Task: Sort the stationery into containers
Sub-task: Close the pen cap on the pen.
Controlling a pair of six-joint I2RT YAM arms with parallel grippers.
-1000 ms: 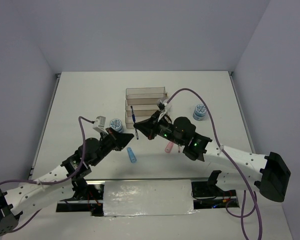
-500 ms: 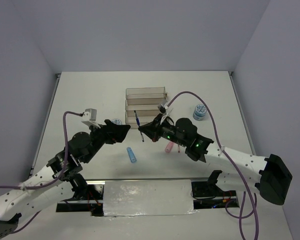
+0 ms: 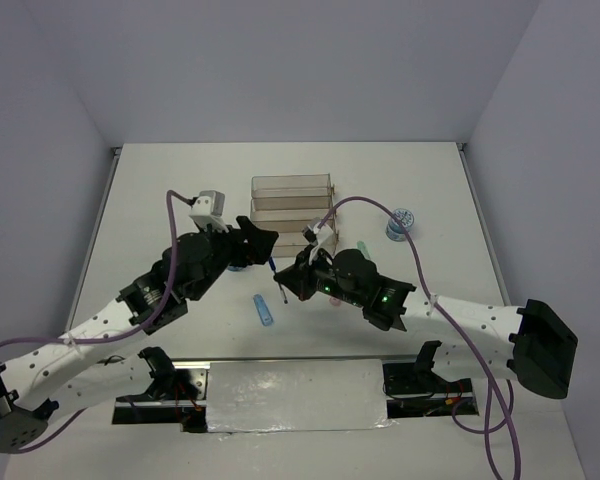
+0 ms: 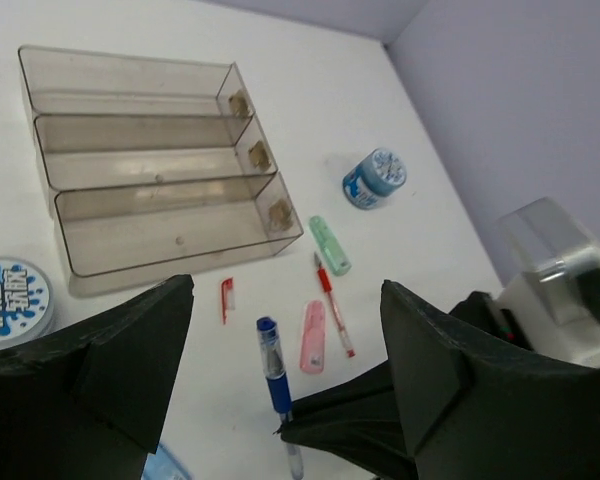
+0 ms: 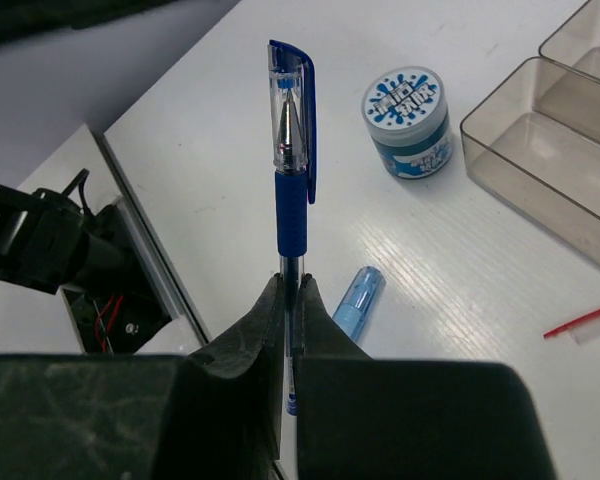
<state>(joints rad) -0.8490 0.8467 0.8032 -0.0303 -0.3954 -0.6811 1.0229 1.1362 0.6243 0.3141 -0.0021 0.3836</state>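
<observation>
The containers are three clear long trays joined in steps at mid-table, and nothing shows in them. My right gripper is shut on a blue pen, holding it upright in front of the rack. My left gripper hangs open and holds nothing, just left of the pen. One blue-white tub lies left of the rack, another tub to its right. A blue stick lies nearer the arms.
A green stick, a red pen, a pink stick and a small red cap lie on the white table in front of the rack. The table's near edge and wiring lie behind the right gripper.
My left gripper has opened and swung forward, toward the rack and over the left tub. My right gripper, still shut on the blue pen, has drawn back slightly toward the arms.
</observation>
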